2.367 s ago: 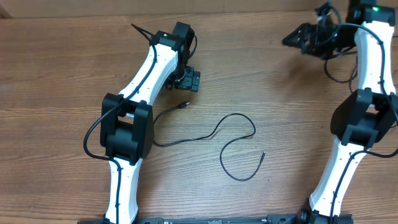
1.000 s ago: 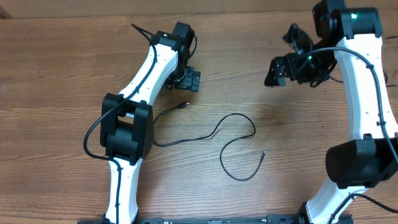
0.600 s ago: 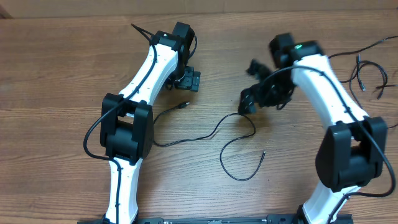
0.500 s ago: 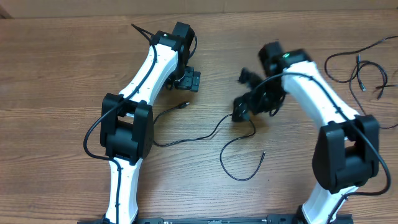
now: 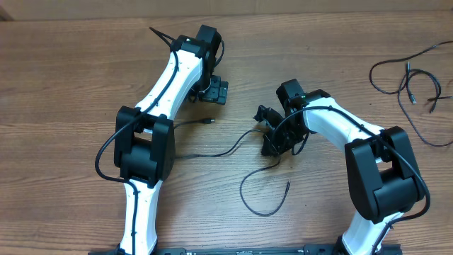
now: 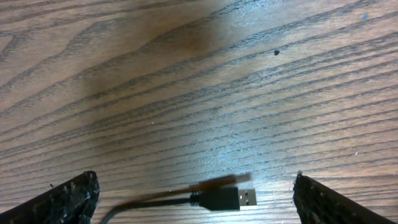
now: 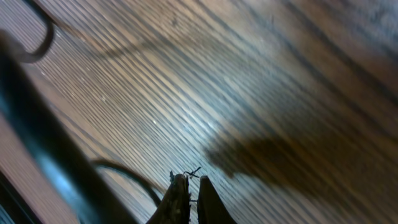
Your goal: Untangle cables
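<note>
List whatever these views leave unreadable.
- Right wrist view: motion blur. The right gripper is shut, but whether it pinches the cable cannot be told.
- Overhead: the right arm covers that grip.
- Overhead: the left arm hides the cable's run behind the plug.
- Overhead: the far cables are cut off by the right edge.

Left end effector (image 5: 214, 92) spread wide, right arm folded inward, right end effector (image 5: 272, 146) pinched closed
</note>
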Robot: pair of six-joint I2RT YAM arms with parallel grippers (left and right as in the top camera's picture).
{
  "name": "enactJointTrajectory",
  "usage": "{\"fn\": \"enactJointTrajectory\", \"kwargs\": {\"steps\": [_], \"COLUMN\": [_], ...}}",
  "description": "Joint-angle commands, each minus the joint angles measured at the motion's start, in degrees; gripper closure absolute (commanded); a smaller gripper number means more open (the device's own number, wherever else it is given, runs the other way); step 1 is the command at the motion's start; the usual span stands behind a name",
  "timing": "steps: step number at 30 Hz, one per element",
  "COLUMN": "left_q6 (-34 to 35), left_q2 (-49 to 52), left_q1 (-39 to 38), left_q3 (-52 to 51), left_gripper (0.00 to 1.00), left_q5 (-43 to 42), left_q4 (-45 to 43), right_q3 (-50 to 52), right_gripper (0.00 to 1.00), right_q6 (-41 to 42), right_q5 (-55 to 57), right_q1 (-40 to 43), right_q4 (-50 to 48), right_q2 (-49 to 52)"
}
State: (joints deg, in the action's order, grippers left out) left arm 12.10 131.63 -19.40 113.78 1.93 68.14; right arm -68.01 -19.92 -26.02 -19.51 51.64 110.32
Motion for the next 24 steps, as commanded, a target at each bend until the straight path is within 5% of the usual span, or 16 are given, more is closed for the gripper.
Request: {"fn": "enactJointTrajectory", "kwargs": {"steps": [1,14,24], "left_q6": [0.8,0.8,0.8], "left_q2": [0.3,0.3,0.3], "left_q1": [0.3,0.3,0.3], "left_q3": [0.7,0.7,0.7], "left_gripper": [0.00,0.00,0.00], "left_q5": [-0.5,-0.5,-0.5], "left_q4": [0.2,0.2,0.2], "right_q3": [-1.4,-20.5,-58.4], "right_gripper": [0.96,0.96,0.96], "right_q6": [0.7,18.5,31.0], "right_q5": [-2.2,1.3,27.7], "right_q1": [1.0,11.6,24.1], "right_q4": [-0.5,1.0,24.6], "right_q2": [-0.9,-2.4,-2.4]}}
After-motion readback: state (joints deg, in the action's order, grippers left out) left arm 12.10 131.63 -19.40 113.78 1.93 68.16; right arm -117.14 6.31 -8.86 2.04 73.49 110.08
